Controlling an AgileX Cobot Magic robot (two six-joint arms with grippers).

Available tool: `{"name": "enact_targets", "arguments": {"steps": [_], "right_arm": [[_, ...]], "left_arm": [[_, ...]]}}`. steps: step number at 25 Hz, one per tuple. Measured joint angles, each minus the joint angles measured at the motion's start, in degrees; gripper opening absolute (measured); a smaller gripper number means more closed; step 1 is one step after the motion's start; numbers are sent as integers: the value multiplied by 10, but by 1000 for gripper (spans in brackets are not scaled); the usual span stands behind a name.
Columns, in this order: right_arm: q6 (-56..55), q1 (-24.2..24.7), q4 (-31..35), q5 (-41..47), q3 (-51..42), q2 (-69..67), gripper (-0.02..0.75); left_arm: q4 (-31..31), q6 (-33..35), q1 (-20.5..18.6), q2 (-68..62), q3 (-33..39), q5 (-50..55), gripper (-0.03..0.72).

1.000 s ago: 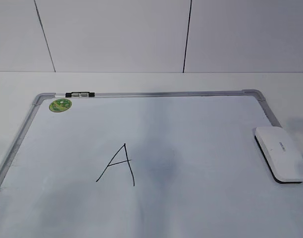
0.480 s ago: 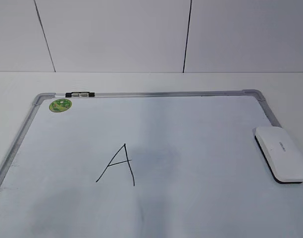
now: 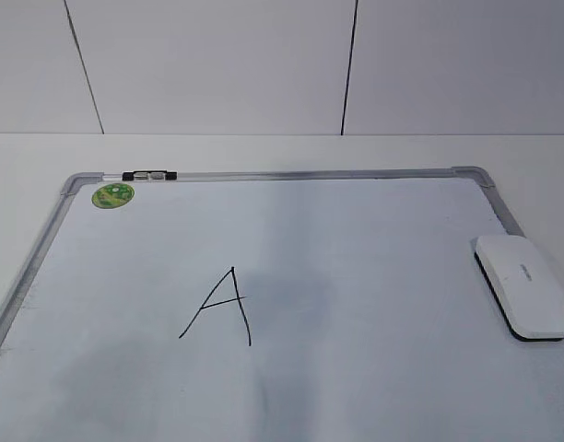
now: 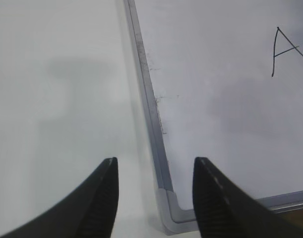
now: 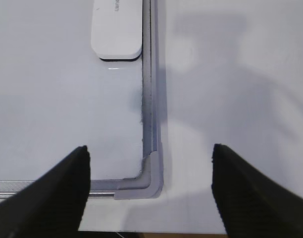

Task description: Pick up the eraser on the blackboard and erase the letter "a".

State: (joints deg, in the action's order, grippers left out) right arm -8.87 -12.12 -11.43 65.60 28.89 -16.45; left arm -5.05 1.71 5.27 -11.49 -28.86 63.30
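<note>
While the board (image 3: 374,276) lies flat on the white table (image 3: 264,152), I see the eraser (image 3: 524,284) resting on it at the right edge, just beside the grey frame (image 3: 310,174) and about halfway down that side. It sits with its white top up and dark base down, and nothing is touching it. From the right wrist camera the eraser (image 5: 117,27) appears at the top of the picture, just inside the frame rail, well ahead of my right gripper (image 5: 149,186). That gripper is spread wide, with nothing between its fingers, hovering over the board's near right corner cap (image 5: 150,179).

My left gripper (image 4: 155,198) is also spread apart and holding nothing; it hangs over the board's near left corner, one finger above the table and the other above the board surface.

On the board I can find only a black capital A (image 3: 219,307), left of centre and well apart from the eraser. A round green sticker (image 3: 112,194) sits in the far left corner, near a small black clip (image 3: 149,175) on the far rail.
</note>
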Motion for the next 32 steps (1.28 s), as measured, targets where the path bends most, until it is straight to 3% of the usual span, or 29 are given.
{"name": "enact_targets", "arguments": {"steps": [15, 24, 32], "right_arm": [[0, 4, -2, -1, 0, 9, 585], [0, 115, -15, -1, 0, 90, 585], [0, 129, -16, 1, 0, 173, 585]], "left_arm": [[0, 0, 0, 2, 0, 0, 340], [0, 0, -31, 86, 0, 0, 290], [0, 0, -33, 109, 1, 0, 287]]}}
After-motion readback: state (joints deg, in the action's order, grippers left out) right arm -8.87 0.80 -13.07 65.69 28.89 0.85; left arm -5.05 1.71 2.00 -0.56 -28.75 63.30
